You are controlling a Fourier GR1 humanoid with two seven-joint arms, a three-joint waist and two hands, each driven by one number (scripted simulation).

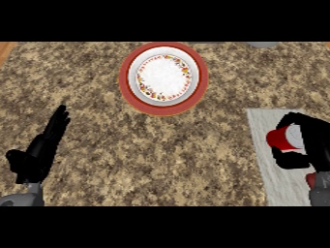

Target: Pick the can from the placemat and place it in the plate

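Fingers and thumb of the right hand (317, 143) curl round the red can (284, 139), which sits over the grey placemat (278, 179) at the counter's right side. Well apart from it, the red-rimmed plate (163, 78) lies near the far edge of the speckled counter (160, 155). The left hand (42, 147) rests open at the lower left, fingers straight.

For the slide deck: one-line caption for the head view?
Right hand curled around the red can over the placemat; plate waits; left hand rests open.
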